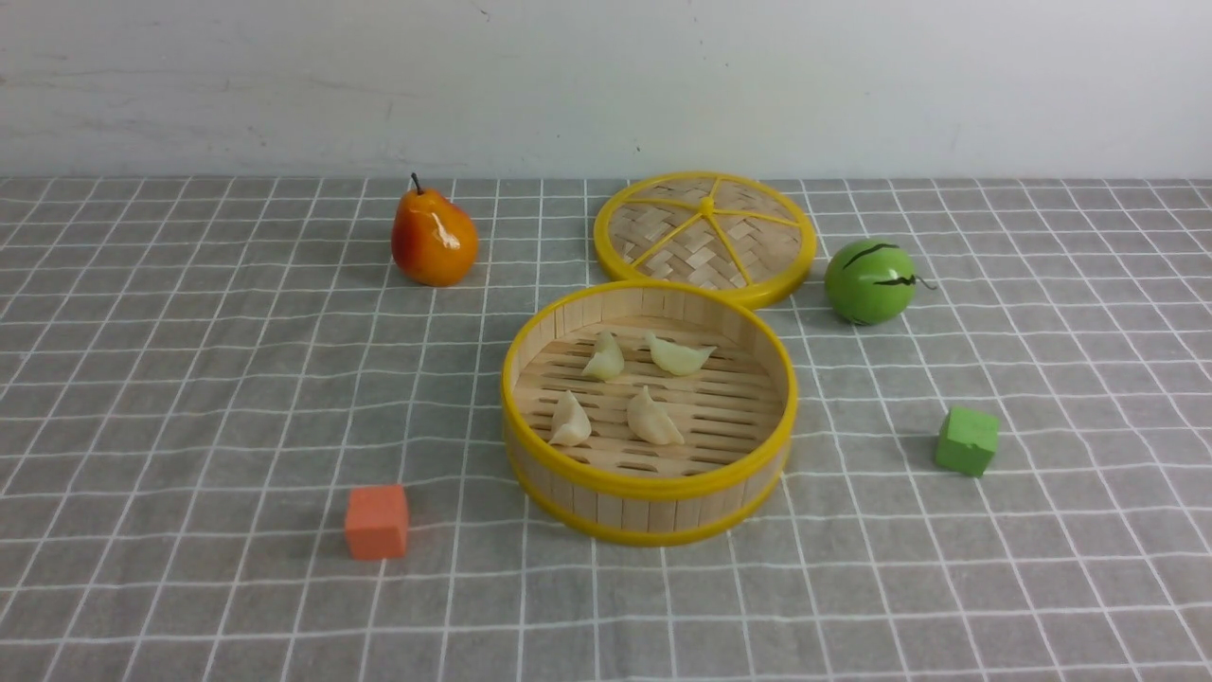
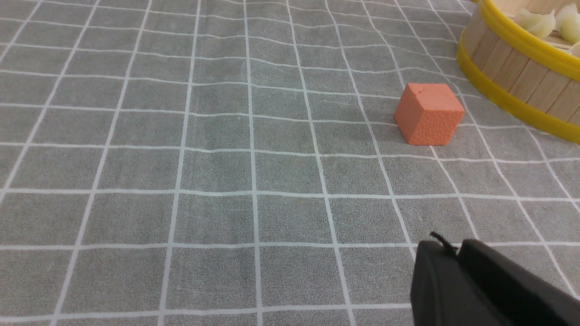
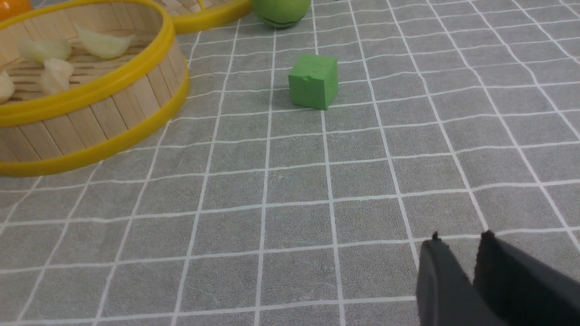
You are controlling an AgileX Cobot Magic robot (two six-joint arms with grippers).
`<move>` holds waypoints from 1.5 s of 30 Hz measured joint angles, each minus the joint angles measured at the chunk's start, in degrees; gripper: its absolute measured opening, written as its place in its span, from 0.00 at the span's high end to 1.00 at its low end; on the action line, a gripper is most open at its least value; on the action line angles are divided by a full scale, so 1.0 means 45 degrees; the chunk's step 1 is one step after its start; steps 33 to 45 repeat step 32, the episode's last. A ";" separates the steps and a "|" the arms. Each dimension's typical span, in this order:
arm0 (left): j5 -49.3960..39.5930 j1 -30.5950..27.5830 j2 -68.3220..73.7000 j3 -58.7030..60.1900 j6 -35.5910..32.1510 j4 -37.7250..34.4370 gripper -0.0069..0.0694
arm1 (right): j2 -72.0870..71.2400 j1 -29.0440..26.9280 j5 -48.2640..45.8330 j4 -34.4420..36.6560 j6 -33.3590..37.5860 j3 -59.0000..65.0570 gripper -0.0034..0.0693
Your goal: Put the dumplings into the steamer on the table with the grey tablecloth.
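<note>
Dumplings (image 1: 654, 420) all lie inside the steamer (image 1: 649, 489) — keep both arms clear; right jaws slightly parted — left jaws nearly closed.

Pale wall (image 1: 568, 90) across the back, with faint scuffs and small dark specks, softly lit

Front view: steamer (image 1: 653, 511) hides part of lid's (image 1: 653, 223) near rim. Left wrist view: steamer cut off by edge, some dumplings in view; left claw (image 2: 453, 253) blurred, cropped. Right wrist view: steamer, pear (image 3: 16, 8), lid, green round fruit (image 3: 283, 11) all cut off; right claw (image 3: 460, 242) blurred, cropped.
</note>
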State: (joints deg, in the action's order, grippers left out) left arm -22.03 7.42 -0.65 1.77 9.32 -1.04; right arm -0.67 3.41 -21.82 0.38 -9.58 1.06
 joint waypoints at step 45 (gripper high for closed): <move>0.0000 0.0000 0.0000 0.0000 0.0000 0.0000 0.80 | 0.0000 0.0000 0.0000 0.0000 0.0000 0.0000 0.74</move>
